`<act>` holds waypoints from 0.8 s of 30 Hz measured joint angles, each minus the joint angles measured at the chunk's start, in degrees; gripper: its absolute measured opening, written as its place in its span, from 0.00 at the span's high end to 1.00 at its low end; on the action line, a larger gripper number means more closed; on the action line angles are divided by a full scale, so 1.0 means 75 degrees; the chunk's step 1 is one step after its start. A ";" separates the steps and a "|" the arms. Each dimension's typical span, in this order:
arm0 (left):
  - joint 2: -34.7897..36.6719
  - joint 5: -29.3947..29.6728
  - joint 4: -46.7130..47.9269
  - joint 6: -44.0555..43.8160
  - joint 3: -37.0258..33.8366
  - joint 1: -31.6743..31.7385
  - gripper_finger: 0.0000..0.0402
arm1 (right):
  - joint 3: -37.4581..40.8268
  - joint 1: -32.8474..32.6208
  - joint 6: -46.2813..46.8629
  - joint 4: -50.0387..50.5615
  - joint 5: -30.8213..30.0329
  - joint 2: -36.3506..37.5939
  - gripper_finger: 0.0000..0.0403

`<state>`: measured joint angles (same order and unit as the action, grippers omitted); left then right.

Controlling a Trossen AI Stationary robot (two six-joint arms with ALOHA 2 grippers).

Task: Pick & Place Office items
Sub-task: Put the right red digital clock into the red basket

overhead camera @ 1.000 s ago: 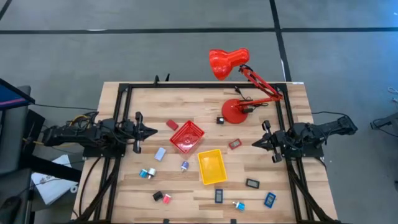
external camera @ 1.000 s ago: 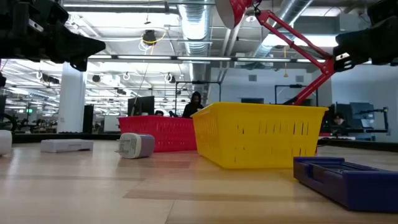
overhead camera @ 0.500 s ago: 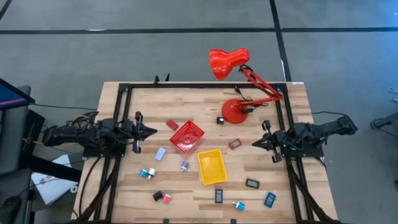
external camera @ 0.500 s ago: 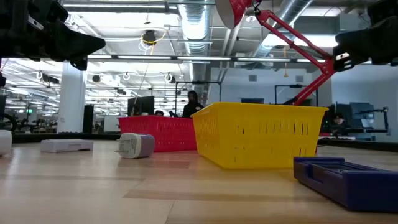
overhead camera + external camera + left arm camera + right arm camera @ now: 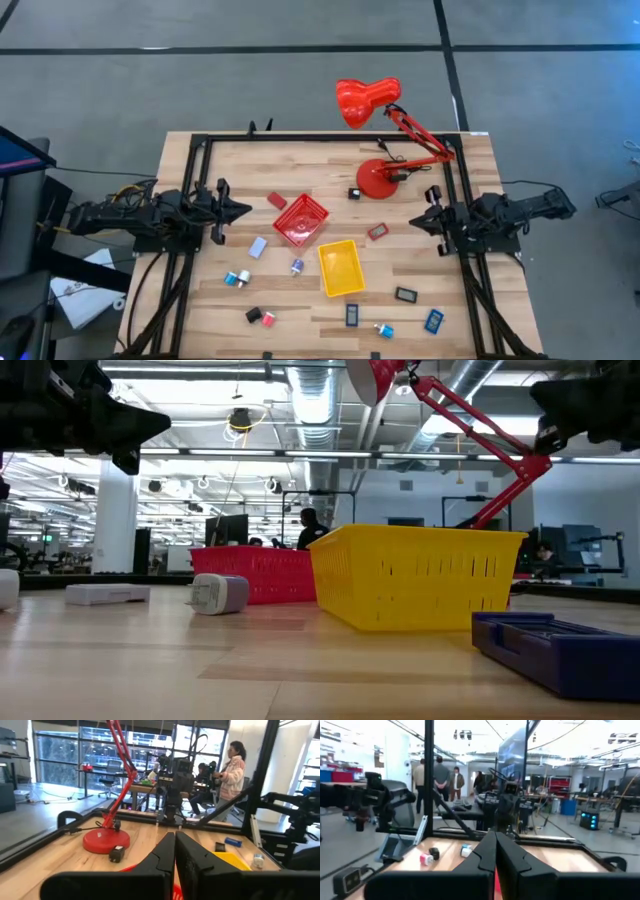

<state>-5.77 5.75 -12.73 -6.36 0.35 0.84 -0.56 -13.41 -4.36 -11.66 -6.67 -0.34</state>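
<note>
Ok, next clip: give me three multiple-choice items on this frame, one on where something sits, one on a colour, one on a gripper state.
1. Where does the red tray sit relative to the yellow tray, in the high view?
A. up and to the left of it
B. stacked inside it
C. off the table

2. What colour is the desk lamp?
A. green
B. red
C. white

3. How are the left gripper's fingers?
A. spread wide over a tray
B. clamped on a blue block
C. shut, holding nothing

Answers:
1 A: the red tray lies up-left of the yellow tray, the two apart on the table.
2 B: the desk lamp is red from base to head.
3 C: the left gripper shows its fingers pressed together with nothing between them, above the table's left side.
</note>
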 joint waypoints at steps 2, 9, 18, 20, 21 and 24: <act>-0.0064 0.0041 -0.0049 -0.0005 -0.0001 -0.0003 0.99 | -0.0001 0.0044 0.0093 -0.0172 -0.0042 0.0000 1.00; -0.0972 0.0385 -0.0048 0.0010 0.0646 -0.0003 1.00 | -0.0017 0.0161 0.0178 -0.0131 -0.0837 0.0000 1.00; -0.3410 0.0504 -0.0027 0.0796 0.2492 -0.0003 1.00 | -0.1325 0.0160 0.0181 0.0548 -0.2038 -0.0608 1.00; -0.3899 0.0504 0.0002 0.0811 0.2869 0.0000 1.00 | -0.1884 0.0160 0.0181 0.1080 -0.2219 -0.0976 1.00; -0.4125 0.0502 0.0051 0.0827 0.3070 -0.0001 1.00 | -0.2165 0.0160 0.0181 0.1384 -0.2302 -0.1206 1.00; -0.4683 0.0506 0.0710 0.1030 0.3739 0.0000 1.00 | -0.3142 0.0160 0.0183 0.2240 -0.2358 -0.2007 1.00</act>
<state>-40.90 9.55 -7.41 1.36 28.39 0.84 -24.12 -12.21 -2.99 5.14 -24.36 -15.39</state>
